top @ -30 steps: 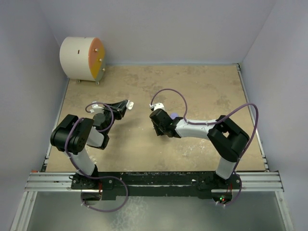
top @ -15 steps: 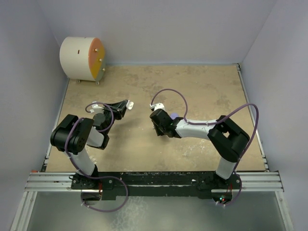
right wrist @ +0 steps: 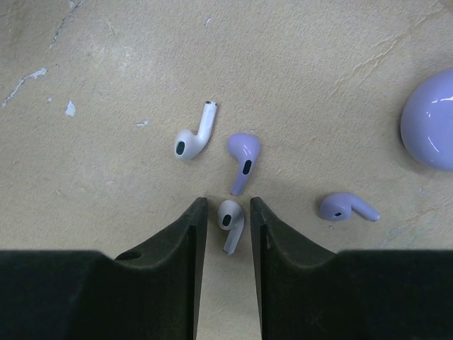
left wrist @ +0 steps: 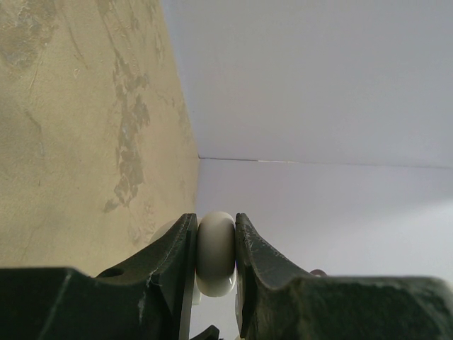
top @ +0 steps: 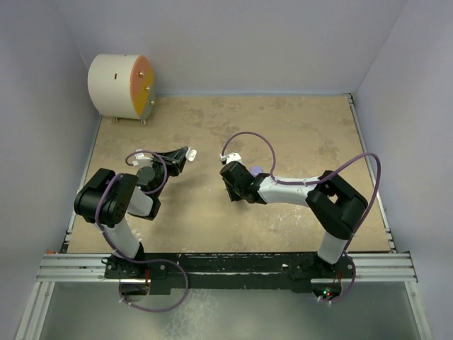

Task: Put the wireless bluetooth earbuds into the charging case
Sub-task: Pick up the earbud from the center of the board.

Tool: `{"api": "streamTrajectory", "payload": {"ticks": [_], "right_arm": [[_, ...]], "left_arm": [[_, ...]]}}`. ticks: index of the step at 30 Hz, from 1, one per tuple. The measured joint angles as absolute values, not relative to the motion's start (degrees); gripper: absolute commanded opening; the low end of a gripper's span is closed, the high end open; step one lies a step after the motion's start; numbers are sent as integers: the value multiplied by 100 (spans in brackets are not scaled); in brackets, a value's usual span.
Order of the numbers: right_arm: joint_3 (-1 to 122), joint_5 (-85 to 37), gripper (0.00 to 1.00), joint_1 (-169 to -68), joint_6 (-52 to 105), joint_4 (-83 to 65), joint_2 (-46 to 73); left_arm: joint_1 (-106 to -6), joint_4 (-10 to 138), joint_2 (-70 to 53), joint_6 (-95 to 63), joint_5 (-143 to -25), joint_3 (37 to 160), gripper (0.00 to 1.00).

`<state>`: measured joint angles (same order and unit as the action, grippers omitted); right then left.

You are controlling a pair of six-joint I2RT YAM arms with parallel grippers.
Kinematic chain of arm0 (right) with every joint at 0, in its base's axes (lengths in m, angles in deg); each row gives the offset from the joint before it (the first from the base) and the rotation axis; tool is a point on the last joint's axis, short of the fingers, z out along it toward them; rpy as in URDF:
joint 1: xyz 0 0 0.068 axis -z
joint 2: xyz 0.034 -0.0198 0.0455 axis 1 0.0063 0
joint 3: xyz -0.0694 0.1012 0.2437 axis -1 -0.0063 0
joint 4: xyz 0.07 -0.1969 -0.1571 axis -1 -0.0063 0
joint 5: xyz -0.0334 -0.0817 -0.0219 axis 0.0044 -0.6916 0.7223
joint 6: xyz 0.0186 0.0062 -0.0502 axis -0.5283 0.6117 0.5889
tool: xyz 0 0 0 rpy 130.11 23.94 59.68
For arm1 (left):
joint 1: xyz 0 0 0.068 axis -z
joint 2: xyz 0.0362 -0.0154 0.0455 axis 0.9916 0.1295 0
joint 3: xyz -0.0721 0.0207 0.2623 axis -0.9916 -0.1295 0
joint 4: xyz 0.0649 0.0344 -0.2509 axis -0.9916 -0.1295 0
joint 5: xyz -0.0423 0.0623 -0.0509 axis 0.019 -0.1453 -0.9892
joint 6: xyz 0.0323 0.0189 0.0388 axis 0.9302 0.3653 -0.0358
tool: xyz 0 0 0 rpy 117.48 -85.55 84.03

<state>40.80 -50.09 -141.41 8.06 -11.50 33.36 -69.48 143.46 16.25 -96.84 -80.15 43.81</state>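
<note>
At the left of the table (top: 297, 127), the left gripper (left wrist: 215, 217) is clamped on a white rounded disc (left wrist: 215, 256), seen only edge-on between the jaws. I take it for the white half of the charging case, though this view shows no socket to confirm it. It hangs well apart from the earbuds, so it has no part in the pick itself.

Toward the middle, the right gripper (right wrist: 226, 202) points down over a scatter of four buds. From its camera, left to right:

- A first white earbud (right wrist: 192, 138) lies beyond the left finger, its stem angled away.
- A first lilac earbud (right wrist: 243, 159) lies just ahead of the gap, its stem pointing back toward the jaws.
- A second white earbud (right wrist: 229, 224) lies right in the gap.
- A second lilac earbud (right wrist: 345, 207) lies off to the right, its stem pointing right.
- The lilac case half (right wrist: 433, 127) sits at the far right edge, partly cut off.

The right jaws stand narrowly parted and hold nothing, with a sliver of table showing on each side of the second white earbud. Its stem runs nearly parallel to the fingers, head outward, so closing would pinch it across its thin width. The right arm is plainly the nearer one. By my reading, the coming move is a squeeze and a lift.
</note>
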Motion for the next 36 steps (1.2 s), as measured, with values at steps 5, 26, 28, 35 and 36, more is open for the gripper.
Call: {"api": "streamTrajectory", "payload": {"ticks": [5, 26, 28, 35, 36], "right_arm": [[4080, -5004, 32, -14141, 787, -1150, 3336], [4080, -4915, 1, -14149, 675, -1150, 3336], [4080, -4945, 0, -14149, 671, -1154, 3332], [4078, -5022, 0, -14171, 795, -1340, 2910], [4080, -5020, 0, -14171, 839, -1320, 2724]], "left_arm": [[-6948, 14378, 1625, -9684, -8015, 4381, 0], [-6948, 14381, 1634, -9689, -8020, 4381, 0], [-6948, 14381, 1636, -9691, -8022, 4381, 0], [-6948, 14378, 1636, -9756, -8039, 4381, 0], [-6948, 14378, 1636, -9770, -8042, 4381, 0]]}}
